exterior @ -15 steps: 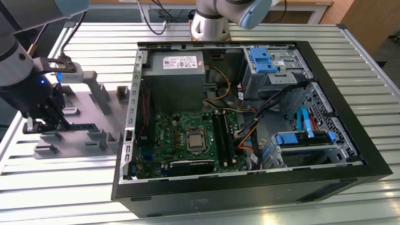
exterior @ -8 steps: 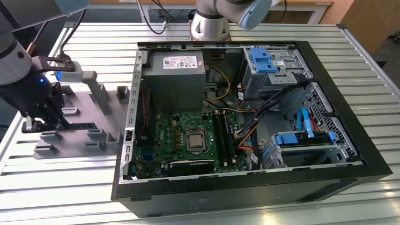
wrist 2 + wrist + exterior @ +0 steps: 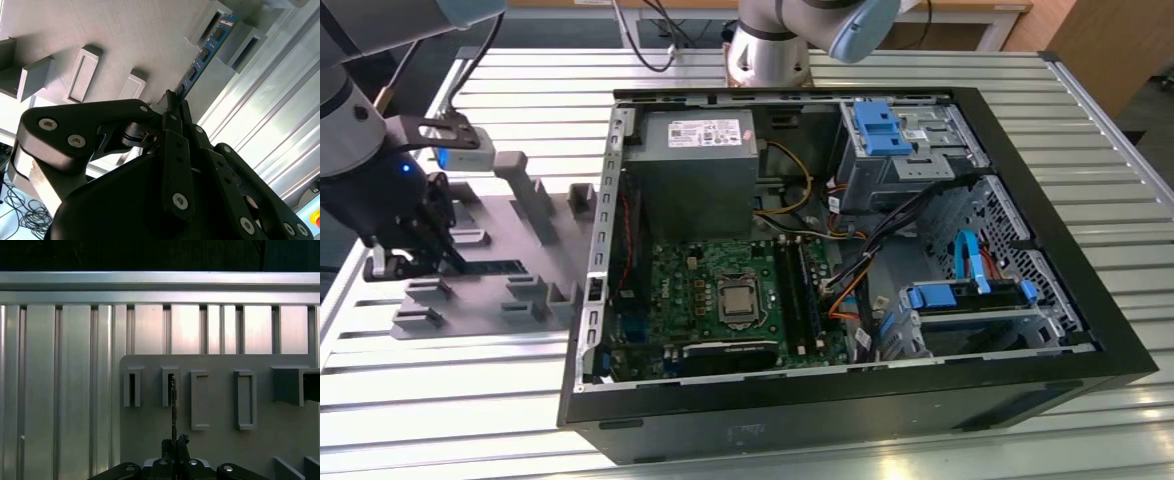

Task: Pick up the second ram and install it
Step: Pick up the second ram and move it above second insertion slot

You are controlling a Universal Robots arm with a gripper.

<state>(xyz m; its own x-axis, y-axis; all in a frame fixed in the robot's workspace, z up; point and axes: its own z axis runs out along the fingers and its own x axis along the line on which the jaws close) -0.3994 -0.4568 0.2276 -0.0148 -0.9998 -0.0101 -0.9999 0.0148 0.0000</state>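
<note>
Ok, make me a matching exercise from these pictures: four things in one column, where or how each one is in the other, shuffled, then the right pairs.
Things:
1. the second ram
2. grey fixture
3. computer case
4. drive caddy

Descriptions:
A. blue plastic, mounted inside the case
B. lying open, motherboard showing
C. held at one end by the gripper
D. beside the case, toward the exterior view's left

Pairs: 1-C, 2-D, 3-B, 4-A
</note>
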